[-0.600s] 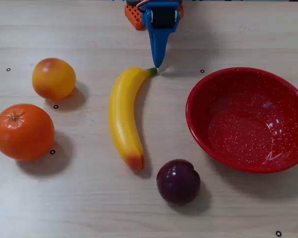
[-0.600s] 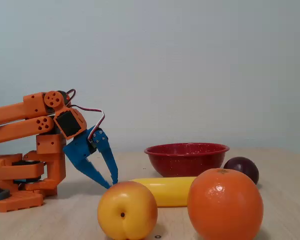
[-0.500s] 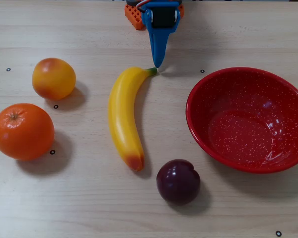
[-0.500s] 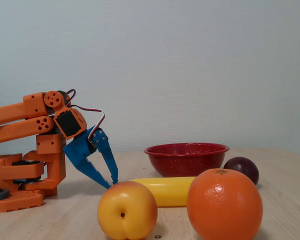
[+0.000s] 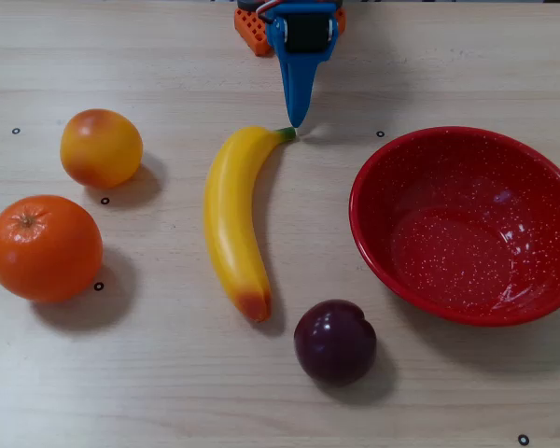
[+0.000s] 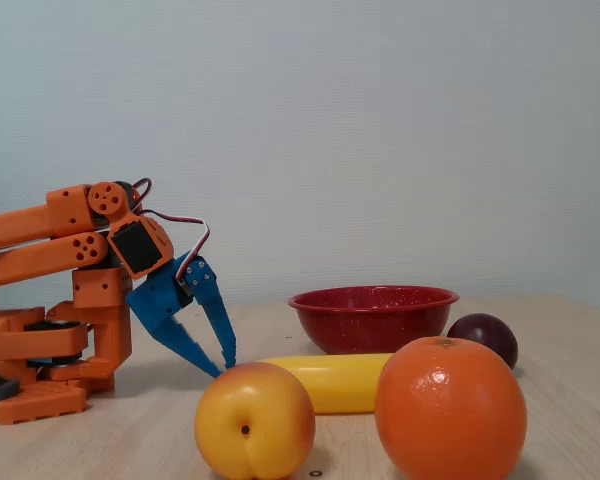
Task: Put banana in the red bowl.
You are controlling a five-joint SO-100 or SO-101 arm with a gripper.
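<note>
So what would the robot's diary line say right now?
claw: closed, by banana stem | banana: on table, not held | red bowl: empty

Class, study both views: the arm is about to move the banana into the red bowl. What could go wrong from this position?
1. The tool sits at the banana's thin green stem end; a grasp there may let the long, glossy fruit swing or slip.
2. The plum lies near the banana's other end and could be knocked if the banana pivots.
3. The red bowl's raised rim, clear in the fixed view, might catch a banana carried too low.
</note>
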